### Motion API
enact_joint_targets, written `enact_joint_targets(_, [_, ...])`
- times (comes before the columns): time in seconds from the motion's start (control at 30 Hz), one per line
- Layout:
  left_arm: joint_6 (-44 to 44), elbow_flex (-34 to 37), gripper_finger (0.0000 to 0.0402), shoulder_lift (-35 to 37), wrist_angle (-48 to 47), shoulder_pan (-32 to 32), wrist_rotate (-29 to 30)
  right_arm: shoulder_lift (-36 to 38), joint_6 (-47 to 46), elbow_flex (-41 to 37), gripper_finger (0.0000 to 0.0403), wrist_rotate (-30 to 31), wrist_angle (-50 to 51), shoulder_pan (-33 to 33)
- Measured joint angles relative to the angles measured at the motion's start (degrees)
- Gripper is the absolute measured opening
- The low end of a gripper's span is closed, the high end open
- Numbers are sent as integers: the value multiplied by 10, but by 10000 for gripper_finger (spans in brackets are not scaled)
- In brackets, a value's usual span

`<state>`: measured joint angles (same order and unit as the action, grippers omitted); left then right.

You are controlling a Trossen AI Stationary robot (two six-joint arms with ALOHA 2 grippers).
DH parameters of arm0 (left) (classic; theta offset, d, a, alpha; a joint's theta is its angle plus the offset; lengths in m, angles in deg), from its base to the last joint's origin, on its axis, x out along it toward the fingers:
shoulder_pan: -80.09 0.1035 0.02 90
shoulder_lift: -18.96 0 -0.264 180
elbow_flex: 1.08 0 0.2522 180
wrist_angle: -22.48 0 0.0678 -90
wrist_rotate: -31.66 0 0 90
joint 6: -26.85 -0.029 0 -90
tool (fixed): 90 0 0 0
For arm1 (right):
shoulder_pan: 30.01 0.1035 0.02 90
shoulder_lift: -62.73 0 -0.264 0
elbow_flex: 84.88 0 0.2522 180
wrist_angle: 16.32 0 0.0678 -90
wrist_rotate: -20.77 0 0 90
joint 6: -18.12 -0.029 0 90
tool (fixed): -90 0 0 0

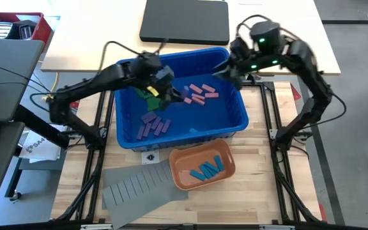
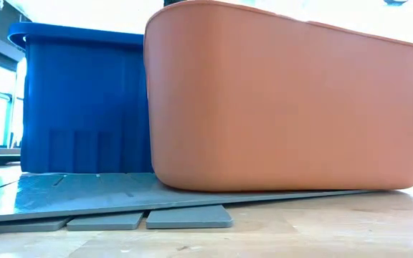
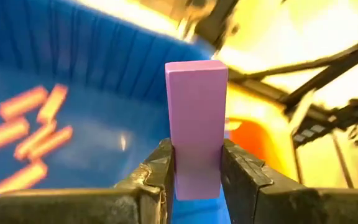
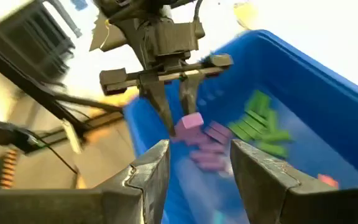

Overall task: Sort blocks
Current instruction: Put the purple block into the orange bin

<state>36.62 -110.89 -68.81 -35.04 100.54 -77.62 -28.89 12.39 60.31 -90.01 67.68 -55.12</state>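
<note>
A blue bin point(image 1: 235, 118) in the middle of the table holds pink blocks point(image 1: 200, 92), purple blocks point(image 1: 152, 126) and green blocks point(image 1: 149, 96) lying on its floor. My left gripper point(image 1: 173, 97) hangs over the bin's middle, shut on one purple block point(image 3: 196, 118). The right wrist view shows that same purple block point(image 4: 191, 122). My right gripper point(image 4: 197, 165) is open with nothing between its fingers. It hovers above the bin's far right corner point(image 1: 227, 69). An orange tray point(image 1: 203, 167) near the front edge holds several blue blocks point(image 1: 207, 169). My left gripper pinches the purple block between its two fingers point(image 3: 244, 174), on the two long side faces near one end point(image 3: 194, 177). The block lies across the fingers and sticks out to one side of them. The fingers slant down from the table's left. The block is lifted clear of the bin's floor.
A grey slotted sheet point(image 1: 142, 185) lies at the front left, partly under the orange tray point(image 2: 285, 107). A black flat case point(image 1: 184, 22) sits beyond the bin, and a red box point(image 1: 15, 25) stands at the far left. The bin's walls point(image 2: 84, 100) rise around the blocks.
</note>
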Motion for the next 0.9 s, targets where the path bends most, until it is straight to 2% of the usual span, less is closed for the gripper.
enact_joint_targets(0.17, [9, 0, 85, 47, 54, -16, -2, -28, -55, -46, 175, -3, -136, 59])
enact_joint_targets(0.37, [11, 0, 85, 85, 65, -21, -4, -68, -81, -80, 223, 22, -279, 115])
enact_joint_targets(0.47, [11, 1, 85, 99, 66, -21, -10, -79, -102, -79, 238, 53, -303, 128])
enact_joint_targets(0.7, [11, 0, 85, 111, 66, -21, -25, -105, -118, -80, 240, 142, -334, 163])
enact_joint_targets(0.9, [11, 0, 85, 111, 69, -26, -23, -109, -90, -80, 224, 148, -371, 181])
